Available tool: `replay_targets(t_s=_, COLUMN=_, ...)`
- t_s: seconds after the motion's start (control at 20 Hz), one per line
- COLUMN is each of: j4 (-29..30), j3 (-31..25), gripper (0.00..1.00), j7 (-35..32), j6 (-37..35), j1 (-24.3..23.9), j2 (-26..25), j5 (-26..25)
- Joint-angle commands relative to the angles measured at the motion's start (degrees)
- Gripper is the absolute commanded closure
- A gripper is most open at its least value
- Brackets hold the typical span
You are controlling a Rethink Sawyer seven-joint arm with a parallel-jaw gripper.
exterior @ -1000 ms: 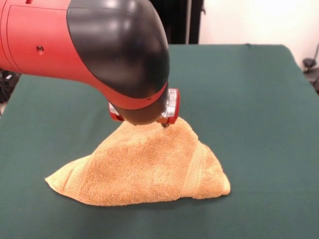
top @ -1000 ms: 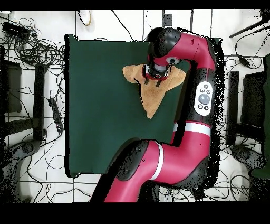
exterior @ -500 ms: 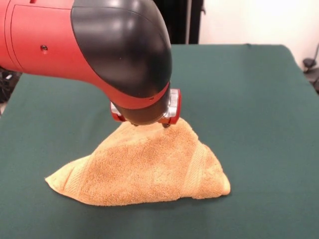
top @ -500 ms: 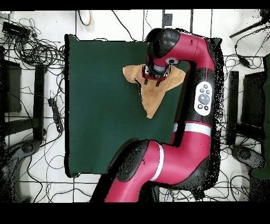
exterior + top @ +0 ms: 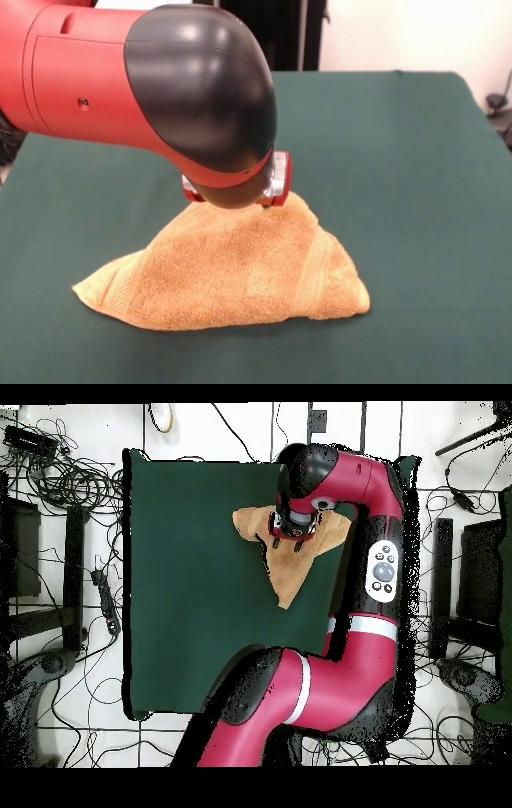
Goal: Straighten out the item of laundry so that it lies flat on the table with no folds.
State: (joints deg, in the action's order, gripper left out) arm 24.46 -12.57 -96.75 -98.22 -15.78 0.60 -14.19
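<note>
The item of laundry (image 5: 240, 272) is a golden-orange terry towel folded into a triangle on the green table (image 5: 416, 160). Woven bands run near its left and right corners. In the overhead view the towel (image 5: 290, 569) lies toward the table's top edge, one point aimed toward the robot base. My gripper (image 5: 268, 198) sits at the towel's far peak, mostly hidden behind the black elbow cover; only its red and silver body shows. From above, the gripper (image 5: 290, 539) stands over the towel's wide part with its two dark fingers (image 5: 273, 539) spread apart above the cloth.
The bulky red and black arm (image 5: 160, 88) hangs low over the left half of the table. Green cloth (image 5: 190, 584) stretches wide on the side away from the towel. Cables and stands (image 5: 70, 484) lie on the floor around the table.
The arm has sunk a little and shifted slightly to the right in the front view, covering more of the gripper. The towel keeps the same shape and place.
</note>
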Motion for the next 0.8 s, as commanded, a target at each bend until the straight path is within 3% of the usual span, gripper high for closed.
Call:
replay_targets(t_s=0.05, j4=12.8, j3=-2.3, gripper=0.00, j7=14.3, j6=11.2, j1=-0.1, j2=-1.4, j5=-2.0)
replay_targets(t_s=0.3, j4=11.2, j3=-2.7, gripper=0.00, j7=14.5, j6=9.6, j1=0.0, j2=-5.2, j5=-3.2)
replay_targets(t_s=0.45, j4=7.3, j3=-2.8, gripper=0.00, j7=13.2, j6=7.0, j1=0.8, j2=-8.1, j5=-4.5)
replay_targets(t_s=0.8, j4=14.3, j3=-2.2, gripper=0.00, j7=9.8, j6=15.9, j1=0.7, j2=-6.5, j5=-4.2)
